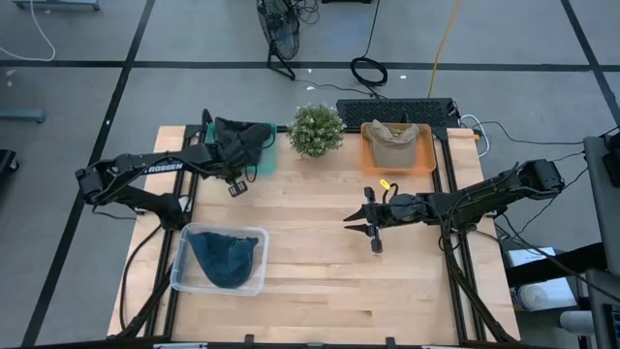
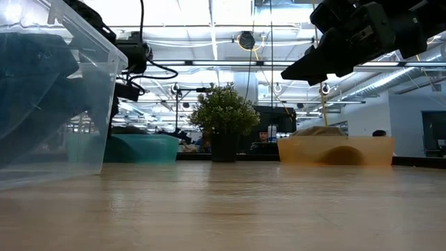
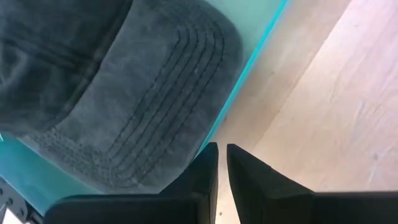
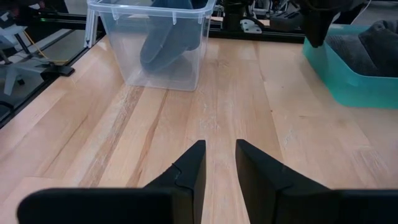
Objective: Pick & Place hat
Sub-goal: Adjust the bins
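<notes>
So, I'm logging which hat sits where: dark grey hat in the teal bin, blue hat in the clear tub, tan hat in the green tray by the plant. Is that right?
One slip: the tan hat lies in an orange tray, not a green one, as the high view shows. The dark grey hat in the teal bin and the blue hat in the clear tub are as you say.

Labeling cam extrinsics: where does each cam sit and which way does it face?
High: overhead, straight down on table, both arms.
Low: tabletop height, facing plant; right hand overhead.
Left wrist: over dark hat in teal bin; left hand empty.
Right wrist: faces clear bin; fingers parted.
Shared: clear bin in high, low, right wrist.
</notes>
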Robot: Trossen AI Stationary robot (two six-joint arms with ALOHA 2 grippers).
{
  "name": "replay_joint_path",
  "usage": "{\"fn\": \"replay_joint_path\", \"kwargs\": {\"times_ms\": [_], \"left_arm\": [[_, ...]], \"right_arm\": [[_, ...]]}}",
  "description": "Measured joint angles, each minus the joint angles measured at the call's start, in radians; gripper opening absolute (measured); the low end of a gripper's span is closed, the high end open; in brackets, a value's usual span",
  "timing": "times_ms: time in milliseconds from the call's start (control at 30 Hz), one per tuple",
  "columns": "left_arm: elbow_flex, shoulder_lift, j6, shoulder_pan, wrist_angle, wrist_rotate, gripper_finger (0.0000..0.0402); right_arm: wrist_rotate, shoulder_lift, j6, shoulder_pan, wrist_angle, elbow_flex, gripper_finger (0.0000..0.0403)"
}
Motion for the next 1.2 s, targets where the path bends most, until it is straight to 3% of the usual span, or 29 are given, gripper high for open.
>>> {"fn": "replay_joint_path", "kwargs": {"times_ms": [633, 867, 1100, 1200], "left_arm": [[0.0, 0.0, -0.062, 0.0, -0.083, -0.187, 0.0046], [0.0, 0.0, -0.079, 0.001, -0.098, -0.153, 0.0046], [0.0, 0.0, -0.105, -0.003, -0.117, -0.185, 0.0046], [0.0, 0.0, -0.093, -0.004, -0.117, -0.146, 0.0046]], "right_arm": [[0.0, 0.0, 0.0, 0.0, 0.0, 0.0, 0.0075], [0.0, 0.0, 0.0, 0.0, 0.0, 0.0, 0.0075], [0.0, 0.0, 0.0, 0.0, -0.001, 0.0, 0.0075], [0.0, 0.0, 0.0, 0.0, 0.0, 0.0, 0.0075]]}}
